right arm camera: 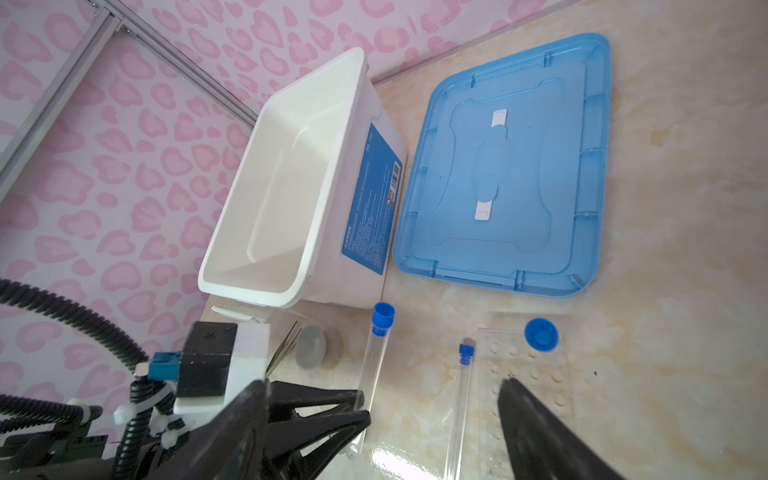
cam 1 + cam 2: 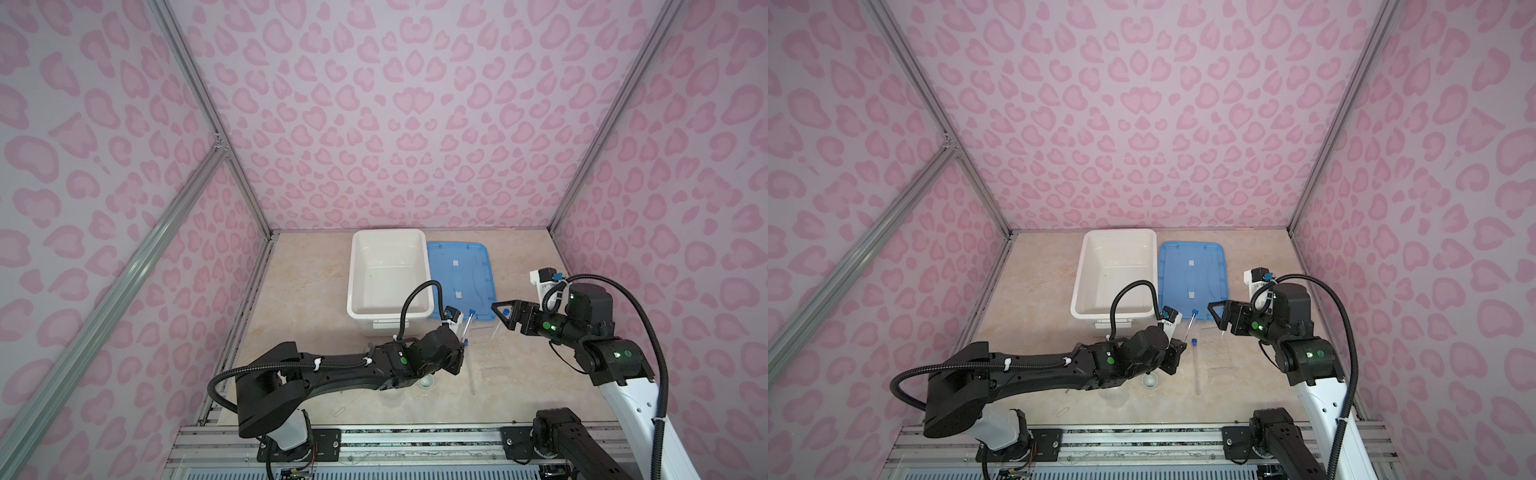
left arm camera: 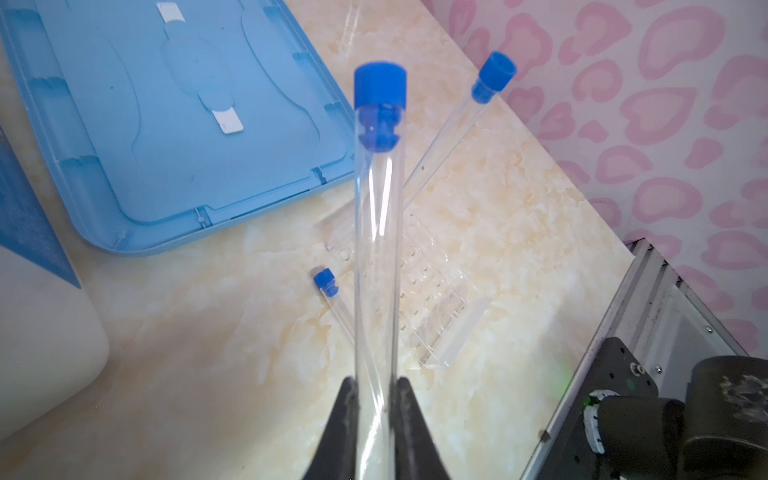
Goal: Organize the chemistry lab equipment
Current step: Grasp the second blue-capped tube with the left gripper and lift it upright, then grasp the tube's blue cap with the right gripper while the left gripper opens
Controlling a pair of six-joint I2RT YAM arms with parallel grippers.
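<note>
The held tube [image 3: 376, 249], clear with a blue cap, runs up the centre of the left wrist view. Its lower part is pinched between the pressed-together fingers of the left gripper [image 3: 376, 386], and its bottom end is cut off by the frame edge. In both top views it sits just right of centre, slanting from the gripper toward the near corners of the white bin [image 2: 356, 266] and the blue lid [image 2: 484, 266], which lie side by side at the back of the table. A second tube [image 1: 460, 399] lies flat on the table just beside it, its far end running off the bottom of the right wrist view. A third tube [image 3: 494, 77] leans up out of a clear rack [image 3: 432, 299] whose outline is faint against the marbled tabletop. The right gripper [image 2: 501, 316] hangs at the right of the top view with its jaws spread wide and nothing held. The third tube's cap shows between them there, though contact cannot be judged. Lower centre, one small dish [image 2: 1149, 380] peeks from under the left arm, and the beaker [image 2: 1113, 395] beside it is barely traceable and partly covered. The tip of the dropper [image 2: 1064, 411] shows to the left of that. The tweezers [image 1: 286, 345] are half hidden behind the left wrist camera, next to another dish [image 1: 311, 347].
</note>
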